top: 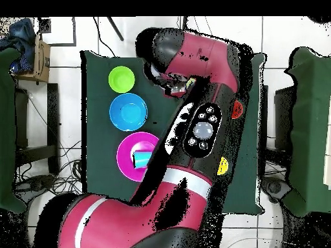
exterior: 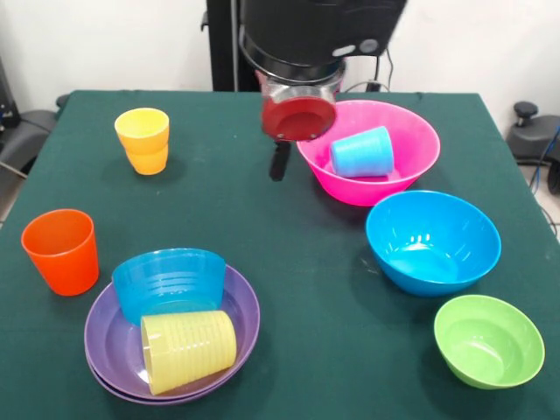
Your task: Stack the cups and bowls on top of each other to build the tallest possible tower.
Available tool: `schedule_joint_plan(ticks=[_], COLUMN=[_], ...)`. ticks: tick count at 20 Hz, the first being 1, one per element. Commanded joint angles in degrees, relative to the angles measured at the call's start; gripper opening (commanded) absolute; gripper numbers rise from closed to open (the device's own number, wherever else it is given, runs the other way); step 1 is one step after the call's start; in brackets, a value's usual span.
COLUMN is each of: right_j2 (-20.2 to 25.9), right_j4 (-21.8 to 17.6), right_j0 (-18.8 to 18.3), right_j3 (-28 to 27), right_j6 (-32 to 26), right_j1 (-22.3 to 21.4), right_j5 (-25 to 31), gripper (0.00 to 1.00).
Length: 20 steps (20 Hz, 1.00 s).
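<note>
My gripper (exterior: 280,162) hangs over the table between the purple bowls and the big blue bowl, holding nothing that I can see. A light blue cup (exterior: 361,153) lies on its side in the big pink bowl. Two stacked amber-yellow cups (exterior: 143,140) stand at the far left, and an orange cup (exterior: 61,251) stands at the near left. Two stacked purple bowls (exterior: 245,306) hold a small blue bowl (exterior: 169,282) and a ribbed pale yellow cup (exterior: 188,350) lying on its side. A big blue bowl (exterior: 432,241) and a small green bowl (exterior: 488,339) stand on the right.
In the overhead view the arm (top: 200,129) covers most of the green table (top: 97,129). The green bowl (top: 121,79), big blue bowl (top: 128,111) and pink bowl (top: 124,155) with the light blue cup (top: 141,158) show in a row beside it.
</note>
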Motion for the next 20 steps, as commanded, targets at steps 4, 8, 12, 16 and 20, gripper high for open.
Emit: schedule_joint_plan(ticks=[4,8,12,16,20], right_j2=[2.57,1.56,0.49,-0.26,-1.88], right_j4=[1.54,3.01,3.78,5.53,7.34], right_j0=[2.63,3.45,4.27,5.60,6.55], right_j3=[4.28,3.79,3.40,4.17,2.95], right_j6=[15.54,17.71,19.15,23.70,27.30], right_j1=[2.92,3.89,5.40,7.71,9.58], right_j5=[-4.98,-4.81,-6.13,-10.67,-10.01], gripper=[1.00,1.00,1.00,1.00,1.00])
